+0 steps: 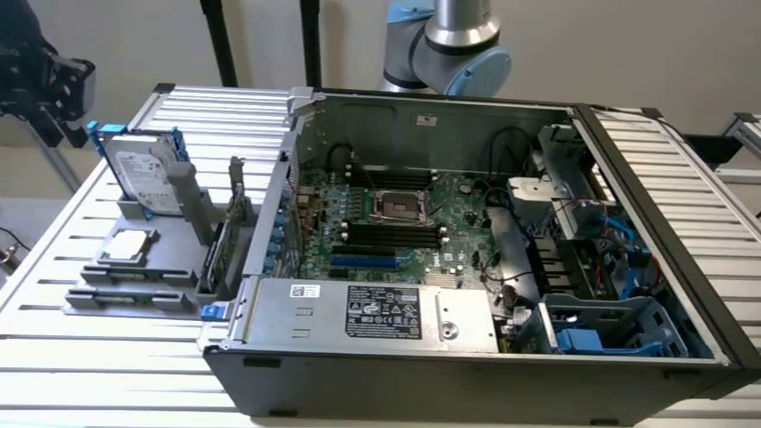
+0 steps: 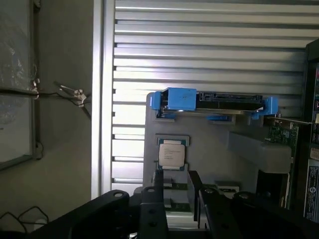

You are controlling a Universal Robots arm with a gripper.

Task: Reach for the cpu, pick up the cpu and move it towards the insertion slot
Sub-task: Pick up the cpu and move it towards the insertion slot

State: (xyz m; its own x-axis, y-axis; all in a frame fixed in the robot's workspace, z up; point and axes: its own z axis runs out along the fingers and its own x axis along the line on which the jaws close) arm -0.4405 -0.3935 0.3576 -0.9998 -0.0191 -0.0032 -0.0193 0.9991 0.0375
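The cpu (image 1: 127,247) lies flat, silver face up, in a recess of the grey fixture (image 1: 178,272) at the exterior view's left, outside the computer case. In the wrist view the cpu (image 2: 173,153) sits just beyond my gripper (image 2: 177,183), whose two dark fingers (image 2: 158,185) stand apart with nothing between them. My gripper (image 1: 50,120) hangs high at the exterior view's far left, well above and apart from the chip. The insertion slot (image 1: 402,207), a silver-framed square socket with a dark centre, sits on the motherboard inside the case.
A hard drive (image 1: 143,174) in a blue bracket (image 2: 179,99) stands upright on the fixture behind the cpu. A green card (image 2: 281,134) stands at the fixture's case side. The case wall (image 1: 267,223) rises between fixture and socket. The slatted table (image 1: 95,366) carries everything.
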